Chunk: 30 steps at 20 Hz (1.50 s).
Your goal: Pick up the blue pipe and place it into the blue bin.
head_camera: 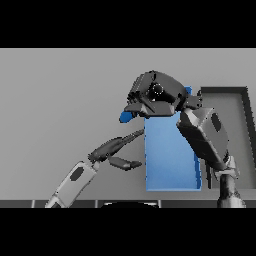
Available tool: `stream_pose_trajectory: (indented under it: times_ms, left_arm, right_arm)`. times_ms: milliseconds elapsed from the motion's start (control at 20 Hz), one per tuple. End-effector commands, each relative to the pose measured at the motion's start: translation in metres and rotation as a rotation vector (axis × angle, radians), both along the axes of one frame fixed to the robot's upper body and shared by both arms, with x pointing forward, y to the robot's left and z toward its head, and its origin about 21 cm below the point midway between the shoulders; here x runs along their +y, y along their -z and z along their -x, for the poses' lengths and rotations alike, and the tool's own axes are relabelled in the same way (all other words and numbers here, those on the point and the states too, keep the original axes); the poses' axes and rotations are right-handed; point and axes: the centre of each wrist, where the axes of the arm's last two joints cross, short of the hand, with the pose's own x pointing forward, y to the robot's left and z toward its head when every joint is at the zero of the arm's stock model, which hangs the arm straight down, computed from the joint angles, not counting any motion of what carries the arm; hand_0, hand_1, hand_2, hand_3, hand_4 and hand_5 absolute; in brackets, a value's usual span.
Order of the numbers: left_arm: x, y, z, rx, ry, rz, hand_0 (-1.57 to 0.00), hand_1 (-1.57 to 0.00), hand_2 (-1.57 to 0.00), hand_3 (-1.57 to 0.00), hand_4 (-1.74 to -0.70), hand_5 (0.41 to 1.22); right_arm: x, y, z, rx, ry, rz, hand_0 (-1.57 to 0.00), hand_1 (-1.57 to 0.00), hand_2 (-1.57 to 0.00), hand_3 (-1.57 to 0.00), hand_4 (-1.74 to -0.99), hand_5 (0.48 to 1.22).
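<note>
Curling round the pipe [127, 116], your right hand [155, 95] hangs over the far end of the blue bin [170, 155], and only the pipe's blue tip shows, poking out past the fingers just left of the bin's far-left corner. Your left hand [117, 150] hovers above the table [60, 100] with fingers straight, just short of the bin's left wall. A grey bin [245, 105] stands just right of the blue one.
</note>
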Motion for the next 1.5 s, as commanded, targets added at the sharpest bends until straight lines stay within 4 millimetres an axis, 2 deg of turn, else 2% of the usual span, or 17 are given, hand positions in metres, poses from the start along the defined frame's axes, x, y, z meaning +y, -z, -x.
stream_pose_trajectory:
  times_ms: [0, 100, 250, 300, 500, 650, 750, 800, 950, 1150, 1200, 1250, 1350, 1400, 1450]
  left_arm:
    - [0.001, -0.003, 0.0, -0.002, 0.0, 0.008, 0.0, 0.0, 0.0, 0.0, -0.91, 0.499]
    - [0.003, -0.002, -0.002, 0.008, -0.007, 0.001, 0.0, 0.0, 0.0, 0.0, -0.91, 0.492]
    - [0.002, -0.008, -0.004, 0.01, 0.0, 0.009, 0.0, 0.0, 0.0, 0.0, -0.91, 0.49]
    - [0.006, -0.004, 0.0, 0.014, 0.0, 0.01, 0.0, 0.0, 0.0, 0.0, -0.91, 0.487]
    - [0.004, -0.003, -0.004, 0.029, -0.016, 0.0, 0.0, 0.0, 0.0, 0.0, -0.9, 0.489]
    - [0.008, 0.0, -0.005, 0.034, -0.025, 0.0, 0.0, 0.0, 0.0, 0.0, -0.89, 0.478]
    - [0.004, -0.001, -0.002, 0.031, -0.015, 0.009, 0.0, 0.0, 0.0, 0.0, -0.89, 0.473]
    - [0.006, 0.002, -0.004, 0.032, -0.019, 0.004, 0.0, 0.0, 0.0, 0.0, -0.89, 0.47]
    - [0.008, 0.002, -0.005, 0.022, -0.012, 0.014, 0.0, 0.0, 0.0, 0.0, -0.88, 0.463]
    - [0.008, -0.001, -0.002, 0.029, -0.022, 0.006, 0.0, 0.0, 0.0, 0.0, -0.88, 0.46]
    - [0.006, -0.002, -0.001, 0.034, -0.018, 0.004, 0.0, 0.0, 0.0, 0.0, -0.89, 0.457]
    - [0.005, -0.002, -0.001, 0.033, -0.02, 0.005, 0.0, 0.0, 0.0, 0.0, -0.89, 0.455]
    - [0.008, -0.001, 0.002, 0.035, -0.019, 0.005, 0.0, 0.0, 0.0, 0.0, -0.89, 0.454]
    - [0.006, -0.005, -0.001, 0.035, -0.022, 0.003, 0.0, 0.0, 0.0, 0.0, -0.89, 0.453]
    - [0.006, -0.005, -0.001, 0.035, -0.023, -0.001, 0.0, 0.0, 0.0, 0.0, -0.89, 0.454]
  right_arm:
    - [-0.005, -0.009, -0.005, -0.003, 0.041, -0.009, -1.57, -1.57, -1.57, -1.57, -1.727, 1.113]
    - [-0.013, -0.022, -0.019, -0.016, 0.159, -0.018, -1.57, -1.57, -1.57, -1.57, -1.732, 1.117]
    - [-0.037, -0.013, -0.052, 0.058, 0.343, 0.022, -1.57, -1.57, -1.57, -1.57, -1.736, 1.135]
    - [-0.047, -0.01, -0.06, 0.088, 0.391, 0.047, -1.57, -1.57, -1.57, -1.57, -1.737, 1.135]
    - [-0.082, 0.042, -0.08, 0.261, 0.549, 0.105, -1.57, -1.57, -1.57, -1.57, -1.74, 1.117]
    - [-0.091, 0.079, -0.076, 0.369, 0.615, 0.181, -1.57, -1.57, -1.57, -1.57, -1.74, 1.121]
    - [-0.101, 0.106, -0.073, 0.472, 0.657, 0.221, -1.57, -1.57, -1.57, -1.57, -1.741, 1.12]
    - [-0.1, 0.115, -0.072, 0.523, 0.673, 0.241, -1.57, -1.57, -1.57, -1.57, -1.741, 1.12]
    - [-0.107, 0.15, -0.06, 0.654, 0.695, 0.351, -1.57, -1.57, -1.57, -1.57, -1.741, 1.122]
    - [-0.114, 0.189, -0.048, 0.763, 0.708, 0.488, -1.57, -1.57, -1.57, -1.57, -1.591, 1.114]
    - [-0.113, 0.198, -0.049, 0.793, 0.714, 0.523, -1.57, -1.57, -1.57, -1.33, -1.599, 1.11]
    - [-0.112, 0.208, -0.049, 0.847, 0.728, 0.55, -1.56, -1.46, -1.39, -1.12, -1.547, 1.133]
    - [-0.114, 0.217, -0.049, 0.923, 0.739, 0.596, -1.04, -0.93, -0.89, -0.72, -1.455, 1.164]
    - [-0.113, 0.216, -0.051, 0.939, 0.745, 0.62, -0.84, -0.75, -0.71, -0.57, -1.392, 1.176]
    - [-0.111, 0.22, -0.053, 0.96, 0.736, 0.64, -0.67, -0.6, -0.57, -0.46, -1.338, 1.157]
